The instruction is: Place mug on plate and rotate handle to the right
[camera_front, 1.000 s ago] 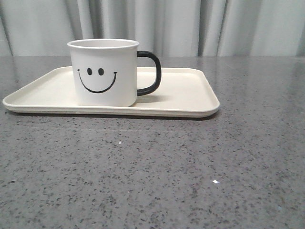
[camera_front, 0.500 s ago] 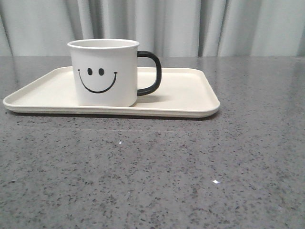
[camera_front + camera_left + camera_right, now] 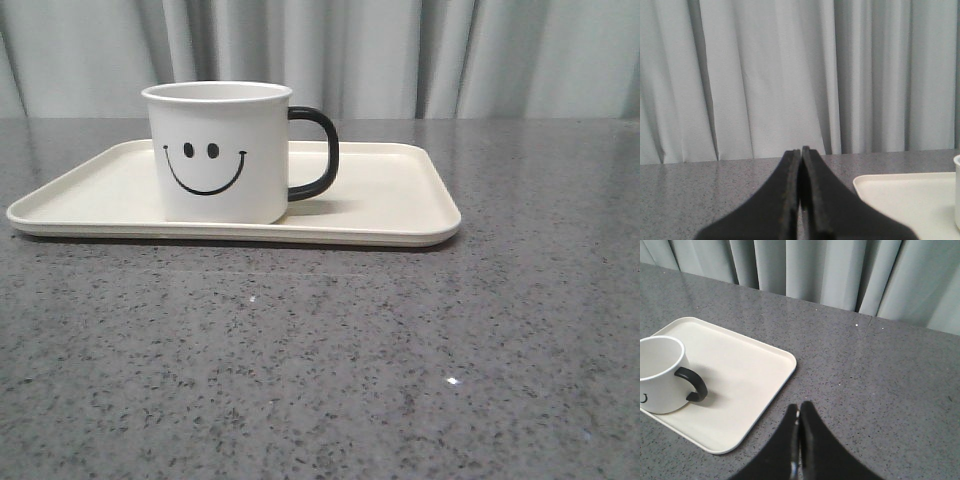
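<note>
The left end effector (image 3: 800, 152) has its two black fingers pressed together along their whole visible length, with nothing between them. It sits low over the grey speckled worktop (image 3: 700, 185), facing pale grey curtains (image 3: 765, 75), with one corner of the plate (image 3: 900, 192) off to one side of it and a sliver of the mug's white wall at the edge of that view. The right end effector (image 3: 799, 407) is likewise closed tight, empty, and raised above the worktop, clear of the plate's near corner and well apart from the mug.

In the front view neither end effector appears. The mug (image 3: 218, 152) stands upright on the plate (image 3: 385, 195), on its left half, smiley face toward the camera. The handle (image 3: 318, 152) points to the right, over the bare middle of the plate. The plate lies flat on the worktop (image 3: 320, 370), its long side running left to right, with the curtains (image 3: 420, 55) behind it.
</note>
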`<action>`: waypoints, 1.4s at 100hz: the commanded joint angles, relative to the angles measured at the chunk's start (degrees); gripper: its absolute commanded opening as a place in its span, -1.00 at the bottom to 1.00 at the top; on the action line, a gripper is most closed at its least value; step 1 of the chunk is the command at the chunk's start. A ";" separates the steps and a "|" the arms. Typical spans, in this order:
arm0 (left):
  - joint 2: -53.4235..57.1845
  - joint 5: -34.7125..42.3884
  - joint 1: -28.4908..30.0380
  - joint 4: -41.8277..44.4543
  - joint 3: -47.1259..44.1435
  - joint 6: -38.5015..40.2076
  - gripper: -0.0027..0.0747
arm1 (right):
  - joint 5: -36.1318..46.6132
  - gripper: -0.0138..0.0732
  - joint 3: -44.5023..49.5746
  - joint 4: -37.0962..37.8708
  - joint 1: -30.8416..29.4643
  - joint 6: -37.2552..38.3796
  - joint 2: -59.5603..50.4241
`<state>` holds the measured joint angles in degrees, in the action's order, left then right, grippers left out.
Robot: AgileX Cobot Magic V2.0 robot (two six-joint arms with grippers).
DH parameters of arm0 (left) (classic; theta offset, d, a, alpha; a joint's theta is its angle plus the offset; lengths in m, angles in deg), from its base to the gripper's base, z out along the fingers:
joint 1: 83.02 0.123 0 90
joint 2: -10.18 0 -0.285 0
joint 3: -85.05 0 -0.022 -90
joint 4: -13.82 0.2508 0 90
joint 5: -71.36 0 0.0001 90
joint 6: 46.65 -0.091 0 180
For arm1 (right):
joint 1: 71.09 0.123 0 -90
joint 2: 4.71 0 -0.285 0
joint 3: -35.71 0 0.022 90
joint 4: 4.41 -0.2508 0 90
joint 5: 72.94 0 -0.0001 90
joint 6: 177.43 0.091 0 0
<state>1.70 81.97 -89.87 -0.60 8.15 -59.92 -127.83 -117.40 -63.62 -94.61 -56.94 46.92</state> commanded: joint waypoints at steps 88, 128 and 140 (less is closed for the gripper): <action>2.63 -4.88 2.91 7.81 -0.83 0.70 -0.98 | 1.68 -0.94 -1.21 -2.78 -0.02 -0.54 -0.32; 2.63 -4.88 4.67 7.57 -0.83 0.70 -0.98 | 1.63 -0.94 -1.21 -2.78 -0.02 -0.54 -0.32; 2.63 -4.88 4.67 7.57 -0.83 0.70 -0.98 | 1.63 -0.94 -1.21 -2.78 -0.02 -0.54 -0.32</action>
<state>2.62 72.37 -85.25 7.25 7.82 -59.83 -127.94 -117.40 -63.53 -94.61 -56.94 46.92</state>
